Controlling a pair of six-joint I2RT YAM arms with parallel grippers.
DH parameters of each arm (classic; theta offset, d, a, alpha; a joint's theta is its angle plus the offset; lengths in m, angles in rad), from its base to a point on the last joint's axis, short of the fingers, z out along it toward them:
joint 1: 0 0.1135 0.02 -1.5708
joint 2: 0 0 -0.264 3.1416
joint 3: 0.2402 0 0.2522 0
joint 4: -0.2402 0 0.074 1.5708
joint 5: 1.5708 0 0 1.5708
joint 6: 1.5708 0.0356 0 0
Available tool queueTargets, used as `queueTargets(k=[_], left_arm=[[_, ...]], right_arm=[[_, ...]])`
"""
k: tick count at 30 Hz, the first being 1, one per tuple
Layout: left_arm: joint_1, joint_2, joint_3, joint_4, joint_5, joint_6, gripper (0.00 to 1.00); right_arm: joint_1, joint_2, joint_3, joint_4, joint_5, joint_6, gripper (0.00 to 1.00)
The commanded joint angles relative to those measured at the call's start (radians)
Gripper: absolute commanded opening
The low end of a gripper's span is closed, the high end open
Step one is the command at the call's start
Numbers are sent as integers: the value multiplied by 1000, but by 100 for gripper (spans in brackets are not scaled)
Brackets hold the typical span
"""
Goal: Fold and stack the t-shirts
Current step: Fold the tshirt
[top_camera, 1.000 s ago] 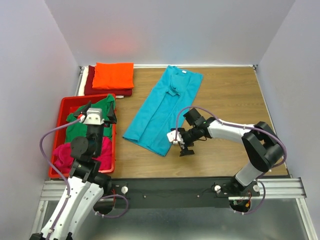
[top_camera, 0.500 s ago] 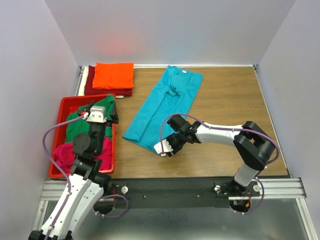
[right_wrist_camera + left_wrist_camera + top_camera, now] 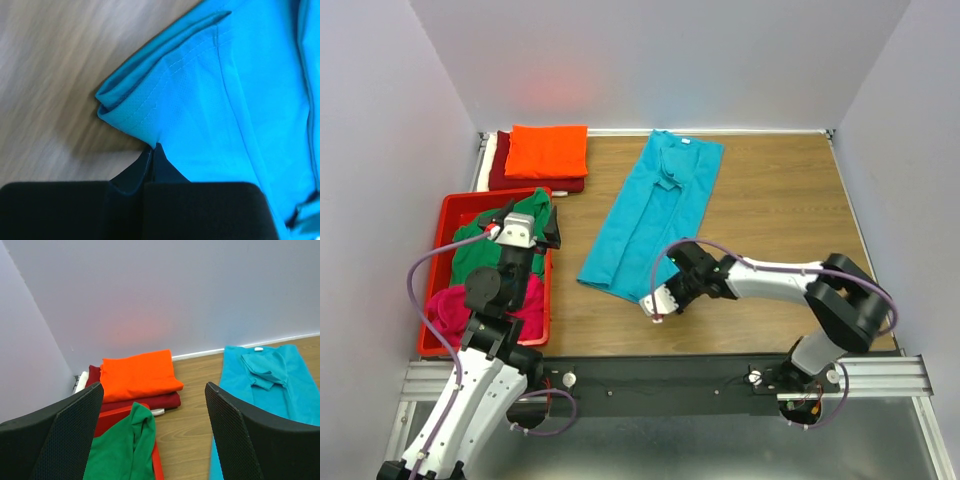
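the turquoise t-shirt (image 3: 655, 215) is lying on the tabletop (image 3: 780, 200) as a long narrow strip with its sleeves turned in. it is running slantwise from the collar by the far wall down to the hem near the arms. the right gripper (image 3: 658, 303) is sitting low at the near hem corner, pinching the cloth. in the right wrist view its fingers are pressing together on the hem just beside the layered corner, and whether every layer is being caught is not showing.

the left gripper (image 3: 525, 222) is hanging spread and empty over the red crate (image 3: 480, 197), above the green t-shirt (image 3: 470, 255) and the magenta t-shirt (image 3: 445, 305). the orange t-shirt (image 3: 548, 150) is resting on the dark red t-shirt (image 3: 535, 183) and the white t-shirt (image 3: 486, 160) in the far left corner, well apart from the work.

the step in hand is looking like dragging the hem to the right to straighten the slanting t-shirt. doing it well is calling for keeping the hem low enough for the cloth to slide flat. it is also calling for travelling sideways rather than straight at the wall, so the strip is losing its slant. with one corner held, the other hem corner is likely to be trailing and skewing the strip, and loose lower layers may be slipping out. moving slowly and setting the hem down flat before letting go is the safer way.
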State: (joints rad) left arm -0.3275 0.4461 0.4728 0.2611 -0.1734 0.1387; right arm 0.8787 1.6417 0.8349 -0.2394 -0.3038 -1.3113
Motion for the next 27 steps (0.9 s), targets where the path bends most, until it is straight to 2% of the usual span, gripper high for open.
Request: queueTargets(k=[1,4,8,10,11,14,17,20,21,24,27], left_arm=[[2,0,4,29,81,6,89],[1,11,0,41,152,1,89],[-1,42,0,64,293,-8,89],[-2,68,-3,85,371,-11,89],[-5,78,-2,90,399,-11,89],[-28,127,-3,122,475,-14,89],[-68,164,1,122,528,5,89],[-201,219,-2,109,557,83,87],[-297,250,-6,93,540,140,87],[-419,308,-22,58,523,217,86],[-568,355,-33,29,482,263,86]], right_arm=[[-10,-75,-166,-175,117,-84,0],[-75,-189,-233,-251,161,-114,0],[-265,-347,-237,-385,181,-170,6],[-371,-414,-223,-451,203,-187,22],[-423,-431,-220,-477,207,-190,46],[-484,-493,-191,-495,174,-139,57],[-526,-539,-149,-508,91,-36,60],[-541,-548,-128,-515,-10,85,63],[-540,-546,-132,-520,-64,122,63],[-540,-539,-160,-529,-185,155,63],[-540,-514,-174,-537,-277,155,71]])
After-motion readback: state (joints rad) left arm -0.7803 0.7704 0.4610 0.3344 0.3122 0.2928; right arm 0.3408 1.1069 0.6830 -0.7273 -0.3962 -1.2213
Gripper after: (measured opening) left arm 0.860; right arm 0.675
